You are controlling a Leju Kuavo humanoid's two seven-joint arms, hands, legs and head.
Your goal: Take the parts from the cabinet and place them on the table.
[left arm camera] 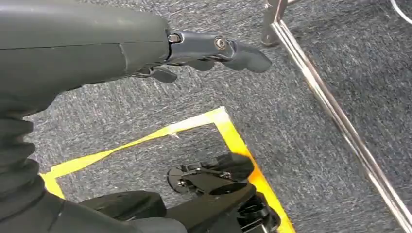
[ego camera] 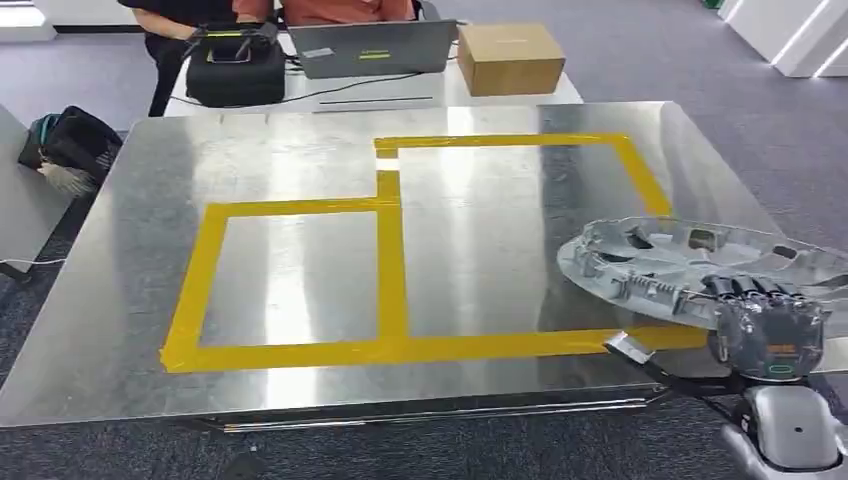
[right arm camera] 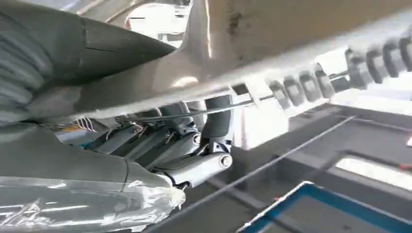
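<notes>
1. The right hand [ego camera: 765,325] grips the near rim of a grey ribbed plastic part [ego camera: 690,262], a round cover-like moulding, fingers [right arm camera: 184,141] curled over its edge.
2. The part hangs over the right end of the steel bench [ego camera: 300,260], partly across the yellow tape outline [ego camera: 390,270] (touching or just above, I cannot tell).
3. Held by one edge, it may tilt or slip if released early.
4. Set down here, it would likely overhang the bench edge and straddle the tape.
5. The left hand [left arm camera: 214,51] hangs over the carpet, fingers loosely apart and empty.
</notes>
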